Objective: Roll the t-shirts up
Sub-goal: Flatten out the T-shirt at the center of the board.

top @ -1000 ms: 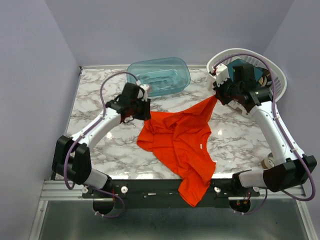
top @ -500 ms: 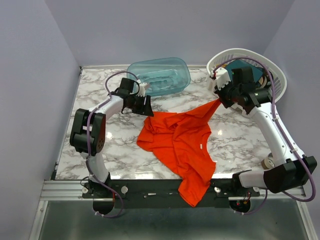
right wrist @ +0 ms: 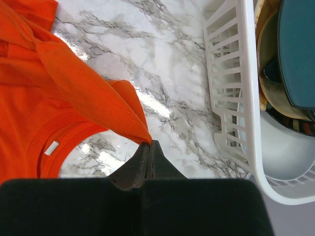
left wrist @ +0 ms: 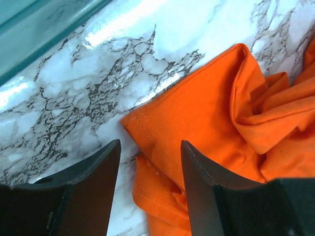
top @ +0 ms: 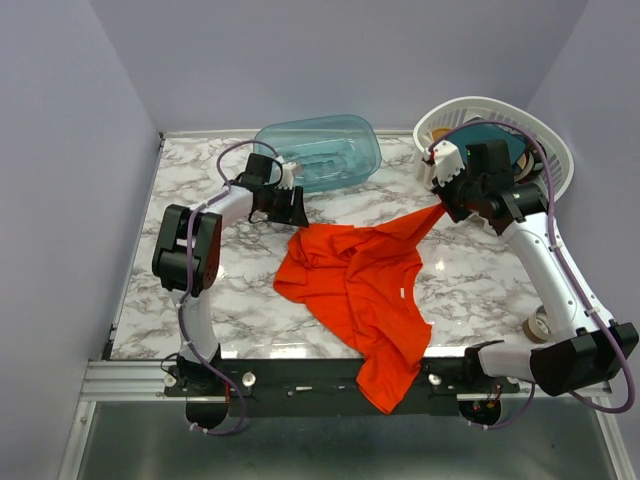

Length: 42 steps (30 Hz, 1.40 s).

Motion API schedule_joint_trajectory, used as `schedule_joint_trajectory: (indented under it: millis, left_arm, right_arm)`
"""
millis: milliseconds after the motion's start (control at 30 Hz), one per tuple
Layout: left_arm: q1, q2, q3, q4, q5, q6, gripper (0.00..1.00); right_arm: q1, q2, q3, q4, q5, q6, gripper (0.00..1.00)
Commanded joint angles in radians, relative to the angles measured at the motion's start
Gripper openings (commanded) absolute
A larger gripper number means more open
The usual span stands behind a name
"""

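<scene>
— Top external view: any writing on the t-shirt?
— Only a small white tag inside the collar, too small to read. The shirt is soft orange-red cotton with stitched hems. It lies crumpled mid-table, its lower end draped over the near edge.
— And the tools?
— The right tool is pinched together on a far-right corner of the cloth, lifting it into a taut peak. The left tool has its black fingers apart, one each side of the far-left hemmed corner.
— Around it?
— A glossy grey-veined marble table, a translucent teal tub with rounded corners behind, and a white slatted basket at far right.
</scene>
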Motion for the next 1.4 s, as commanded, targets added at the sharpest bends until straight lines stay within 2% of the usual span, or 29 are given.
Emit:
schedule_joint_trajectory:
  millis: [0, 200, 400, 500, 533, 567, 633, 767, 967, 1067, 1200, 1367]
  left_arm:
    - [-0.001, 0.062, 0.034, 0.050, -0.024, -0.018, 0.59]
    - [-0.007, 0.081, -0.010, 0.122, -0.012, -0.013, 0.55]
    - [-0.023, 0.085, -0.042, 0.162, -0.001, -0.010, 0.40]
    - [-0.023, 0.080, -0.048, 0.174, 0.015, -0.005, 0.22]
    - [-0.023, 0.074, -0.054, 0.182, 0.022, -0.005, 0.08]
    - [-0.023, 0.048, -0.065, 0.188, 0.026, -0.004, 0.01]
    - [-0.013, -0.004, -0.074, 0.199, 0.045, 0.004, 0.00]
    - [0.031, -0.290, -0.101, 0.211, 0.037, 0.036, 0.00]
    - [0.095, -0.622, -0.028, 0.038, -0.012, 0.194, 0.00]
    - [0.095, -0.749, -0.042, -0.011, -0.023, 0.246, 0.00]
    - [0.091, -0.846, -0.035, -0.074, -0.058, 0.275, 0.00]
    - [0.091, -0.980, -0.035, -0.065, -0.190, 0.340, 0.00]
  right_arm:
    - [-0.004, -0.019, -0.007, -0.019, 0.021, 0.001, 0.01]
    - [-0.004, -0.016, -0.007, -0.022, 0.017, 0.002, 0.00]
    - [-0.004, -0.005, -0.008, -0.016, 0.009, 0.002, 0.00]
    - [-0.003, -0.004, -0.011, -0.010, 0.006, 0.004, 0.00]
    - [-0.004, -0.004, -0.011, -0.008, 0.006, 0.002, 0.00]
    - [-0.004, -0.004, -0.010, -0.008, 0.009, 0.004, 0.01]
    - [-0.006, -0.007, -0.010, 0.004, 0.046, 0.002, 0.00]
    - [-0.026, -0.007, 0.047, 0.045, 0.135, 0.001, 0.01]
    - [-0.047, 0.019, 0.211, 0.087, 0.199, 0.011, 0.01]
    - [-0.047, 0.022, 0.289, 0.081, 0.159, 0.021, 0.00]
    - [-0.047, 0.024, 0.398, 0.075, 0.124, 0.034, 0.01]
    - [-0.047, -0.010, 0.473, 0.085, 0.132, 0.028, 0.01]
